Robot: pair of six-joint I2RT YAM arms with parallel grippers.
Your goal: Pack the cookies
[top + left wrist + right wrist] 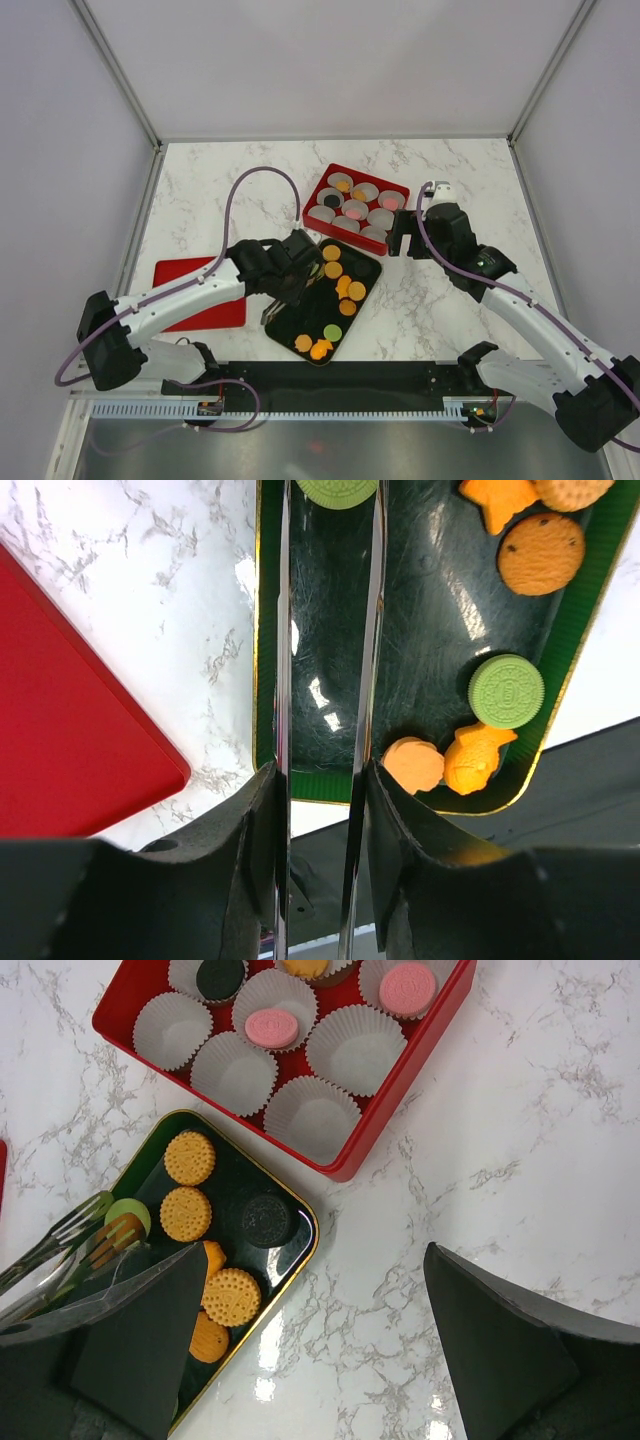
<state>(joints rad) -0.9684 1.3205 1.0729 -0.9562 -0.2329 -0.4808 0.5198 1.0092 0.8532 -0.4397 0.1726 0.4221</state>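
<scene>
Nearest, low in the left wrist view: left gripper [320, 775]. Its dark fingers [240, 850] press on the outer sides of metal tongs [284, 660]. The gap is narrow. The two blades run side by side between the fingers and out over the tray [430, 630]. The gripper holds the tongs.

Tray: dark, gold-rimmed, on the marble table [520, 1110], between the two arms. Cookies [540, 553] lie loose on it: round orange ones, an orange star, an orange fish shape [475, 760], one dark disc [266, 1220] and two green.
- One green cookie [338, 488] sits between the blades at the top edge of the left wrist view. Whether the blades touch it cannot be told.
- The second green cookie [506, 691] lies near the tray's near corner, just beside the fish shape.

Red box [400, 190]: beyond the tray, just beside its far corner. White paper cups [355, 1050] fill it. Some cups hold one cookie each: two pink, one dark, some orange. Others show bare paper.

Red board [70, 710]: flat on the table, left of the tray and apart from it. The left arm crosses above it.

Right gripper [315, 1255]: fingers wide apart, nothing between them. It hangs above bare marble, right of the tray and near the box's near right side.
</scene>
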